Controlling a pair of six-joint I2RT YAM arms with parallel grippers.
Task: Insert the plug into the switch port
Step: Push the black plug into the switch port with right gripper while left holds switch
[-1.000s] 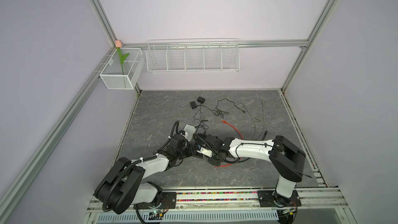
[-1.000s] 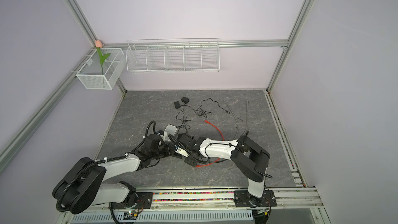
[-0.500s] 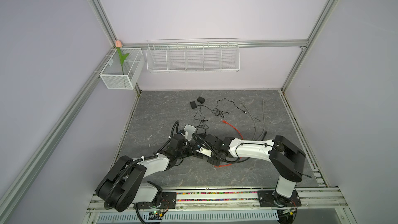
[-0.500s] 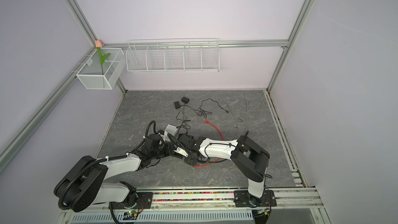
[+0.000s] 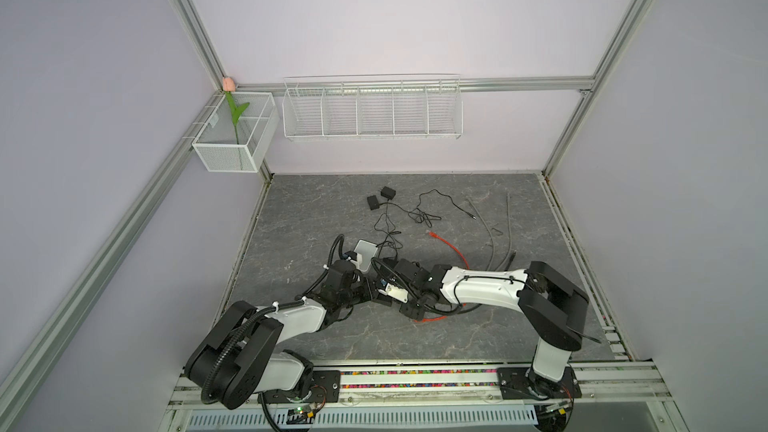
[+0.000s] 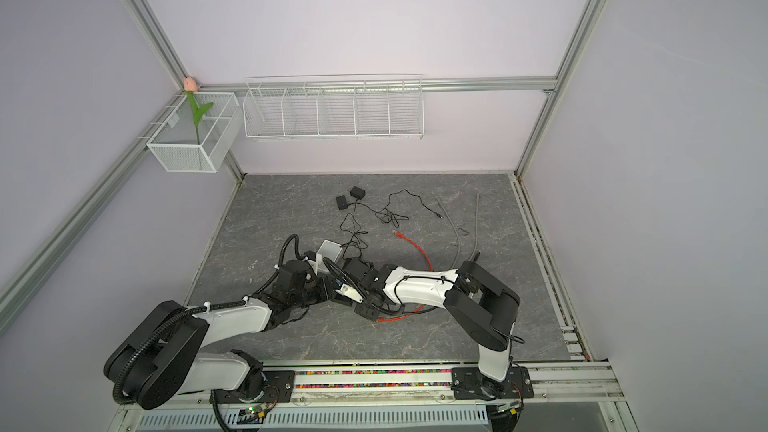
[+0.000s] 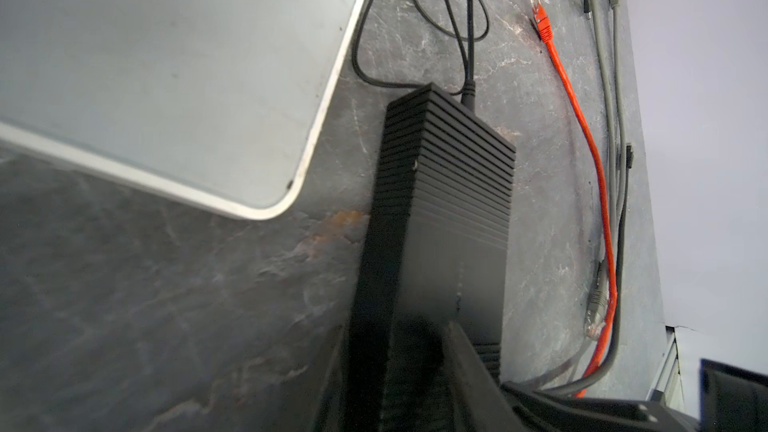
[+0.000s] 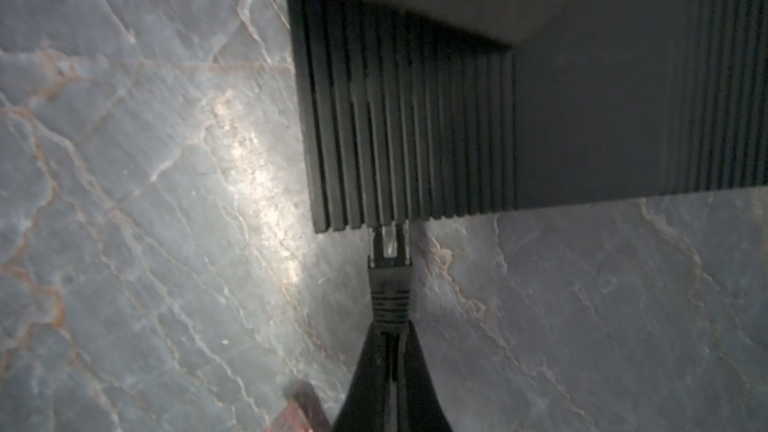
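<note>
Right wrist view: plug [image 8: 390, 280] tip visible at switch edge.

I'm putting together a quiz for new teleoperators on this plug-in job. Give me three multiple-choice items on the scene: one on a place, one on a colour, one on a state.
1. Where is the clear tip of the plug?
A. At the ribbed edge of the switch
B. Far off from the switch
C. On top of the switch

2. What colour is the loose cable lying beside the switch?
A. Blue
B. Orange
C. Green

3. How is the right gripper?
A. Wide open, empty
B. Shut on nothing
C. Shut on the plug

Answers:
1 A: the right wrist view shows the tip meeting the switch's edge.
2 B: it is plainly orange in the left wrist view.
3 C: its fingers pinch the plug's boot end.
</note>
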